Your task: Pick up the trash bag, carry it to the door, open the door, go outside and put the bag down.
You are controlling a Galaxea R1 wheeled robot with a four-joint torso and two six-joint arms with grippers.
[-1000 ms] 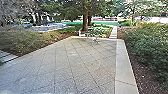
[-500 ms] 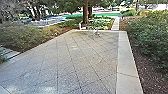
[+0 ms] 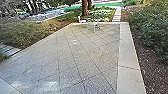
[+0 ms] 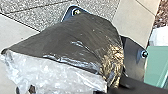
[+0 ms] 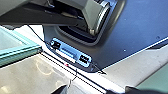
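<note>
Left wrist view: bag (image 4: 72, 42) right up by the left claw, grip or no grip I can't tell, its long side slanting across the base (image 4: 133, 58), nearer this arm; right claw, can't tell either. Outward, paving (image 3: 62, 57) ahead, bushes (image 3: 152, 27) alongside, white chair (image 3: 81, 20) at the far edge, the likeliest obstacle.

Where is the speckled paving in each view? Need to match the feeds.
Head view: speckled paving, middle and foreground.
Left wrist view: beyond the trash bag, beside the pale border.
Right wrist view: pale ground; cannot tell if it's that paving.
Shared landmark, head and left wrist: pale border, between paving and mulch.
</note>
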